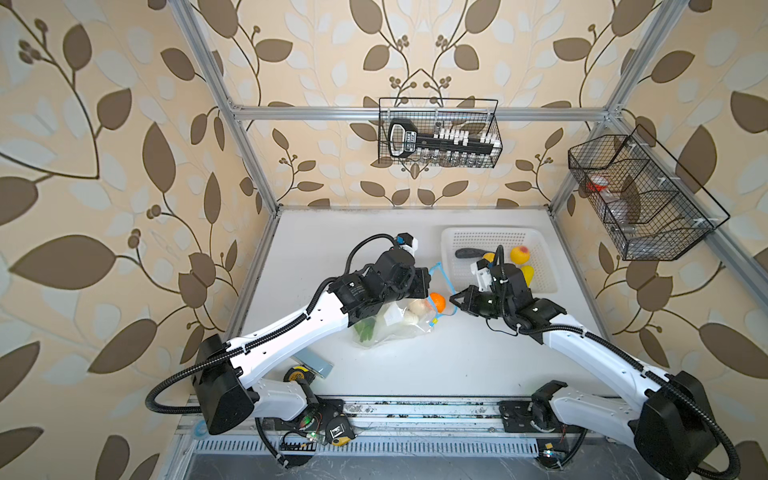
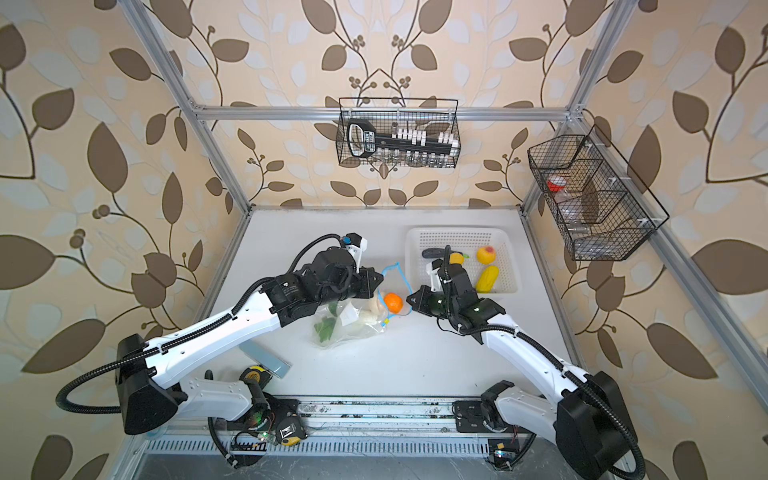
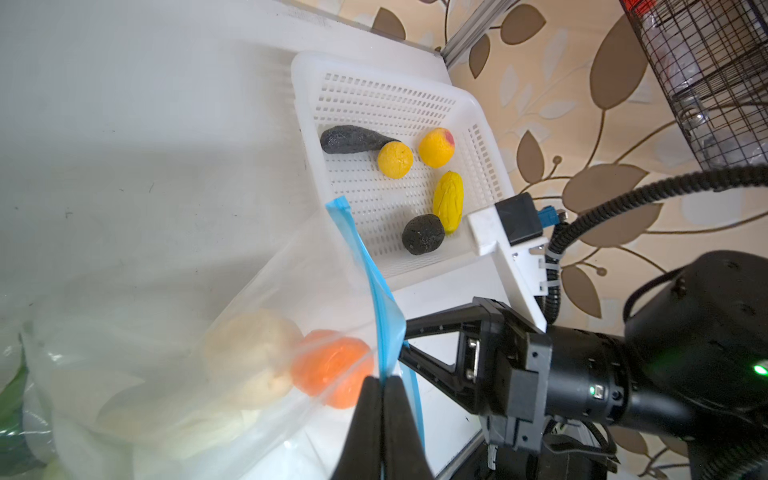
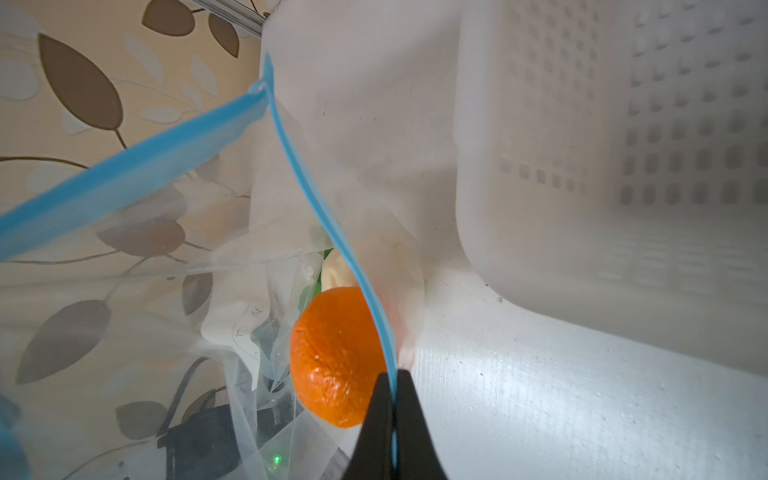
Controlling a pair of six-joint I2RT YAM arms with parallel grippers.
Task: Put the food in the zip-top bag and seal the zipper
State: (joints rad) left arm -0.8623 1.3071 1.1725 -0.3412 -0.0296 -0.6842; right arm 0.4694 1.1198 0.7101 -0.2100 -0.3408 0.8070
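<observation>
The zip-top bag lies in the middle of the white table, its mouth turned toward the white perforated basket. Both arms meet at that mouth. The left gripper has its jaws pressed together on one lip of the blue zipper. The right gripper is pinched tight on the other lip, so the opening gapes between them.

An orange sits right in the mouth, just beside the right gripper's fingertips. Behind it in the bag are a beige lump, a pale vegetable and leafy greens. A small yellow tab shows at the zipper's near end.

The basket stands just beyond the bag. In it are a peach, a lemon, corn, a long dark piece and a round dark lump. From above, the right arm's wrist hangs over the basket's near side and hides part of it, and the left arm covers the bag's far half.

Near the left arm's base lie a yellow tape measure and a flat grey piece. Two black wire baskets hang on the frame.
</observation>
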